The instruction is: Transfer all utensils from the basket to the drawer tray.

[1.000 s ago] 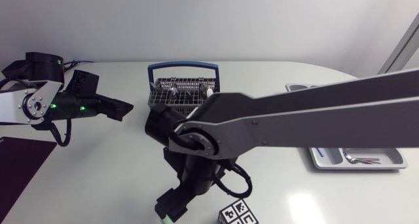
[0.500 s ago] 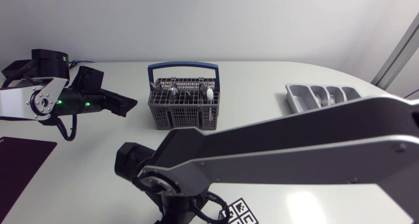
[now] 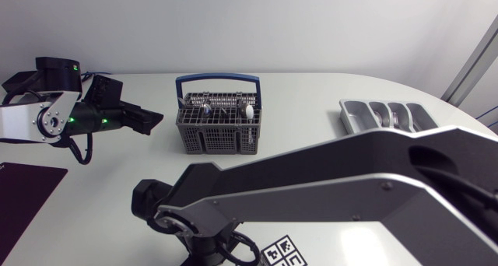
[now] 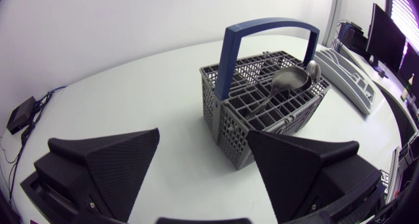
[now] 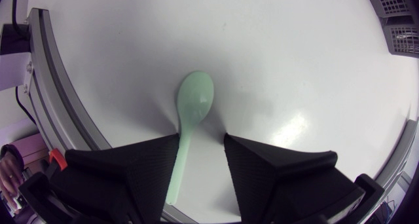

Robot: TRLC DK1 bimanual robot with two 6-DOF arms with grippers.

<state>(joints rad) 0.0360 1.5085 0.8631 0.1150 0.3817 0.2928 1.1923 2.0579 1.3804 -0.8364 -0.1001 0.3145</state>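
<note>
The left claw (image 4: 203, 145) hung wide open and empty over the surface (image 3: 311, 103), facing the basket (image 4: 226, 119), which held metal utensils (a ladle (image 4: 288, 80) among them). The right claw (image 5: 201, 140) stood open too, with the handle of a green spoon (image 5: 194, 106) between its fingers, against one and clear of the other. The tray (image 3: 350, 117) sat well apart from the basket.

No words or numbers can be read anywhere. The only sign is a black-and-white square pattern on a small cube (image 3: 286, 250) at the table's (image 3: 334, 145) near edge.
</note>
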